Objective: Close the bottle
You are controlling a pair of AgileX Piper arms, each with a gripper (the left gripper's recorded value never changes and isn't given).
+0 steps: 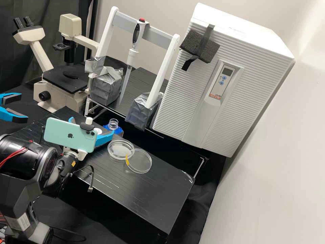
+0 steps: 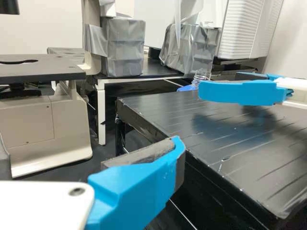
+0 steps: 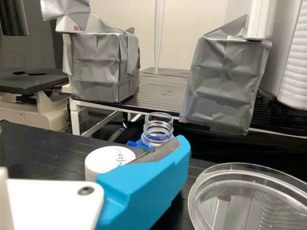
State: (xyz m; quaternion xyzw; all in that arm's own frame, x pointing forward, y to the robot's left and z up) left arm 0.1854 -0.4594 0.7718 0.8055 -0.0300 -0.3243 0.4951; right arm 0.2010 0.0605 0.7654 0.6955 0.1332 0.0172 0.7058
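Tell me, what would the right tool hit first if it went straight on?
Likely the open bottle just ahead of the right tool and its white cap, though depth is unclear.

Microscope (image 1: 50,98), hanging pipette (image 1: 129,67), petri dishes (image 1: 120,149), white ribbed unit (image 1: 203,84)

Right gripper (image 3: 136,160) clamped on white cap (image 3: 109,160), against grey pad of blue finger (image 3: 148,191). At 12 o'clock, just ahead: clear bottle (image 3: 158,128), upright, mouth open, blue piece at base. At 2 o'clock, near: petri dish (image 3: 249,196) on black bench (image 3: 48,143). Farther back: grey taped block (image 3: 103,67) at 11 o'clock, second taped block (image 3: 225,76) at 1 o'clock, pipette tip (image 3: 159,19) hanging between. Microscope stage (image 3: 29,79) at 10 o'clock.
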